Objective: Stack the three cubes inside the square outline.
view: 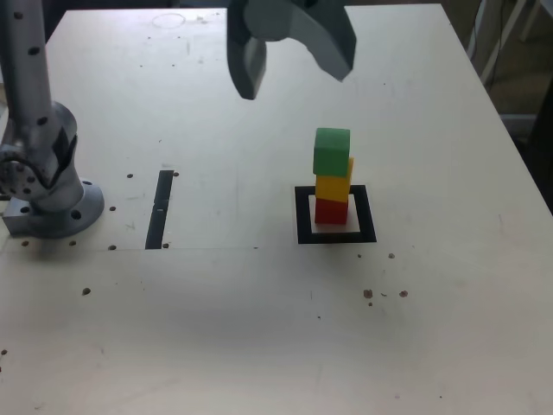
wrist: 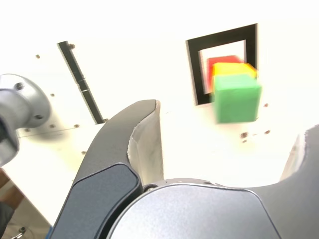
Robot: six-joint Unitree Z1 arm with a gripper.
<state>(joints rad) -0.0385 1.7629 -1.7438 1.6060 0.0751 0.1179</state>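
Gripper (view: 289, 60) cropped; red cube (view: 331, 210) partly hidden.

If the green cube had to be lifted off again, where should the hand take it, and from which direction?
Grip the green cube on two opposite side faces, coming straight down from above. It tops the stack, slightly offset on the yellow cube, so its sides are free and a sideways approach might topple the column.

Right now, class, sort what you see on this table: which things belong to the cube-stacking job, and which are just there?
Belong to the job:
green cube, on top
yellow cube, middle
red cube, bottom
square outline
hand, open, holding nothing

Just there:
narrow black strip
arm's grey base
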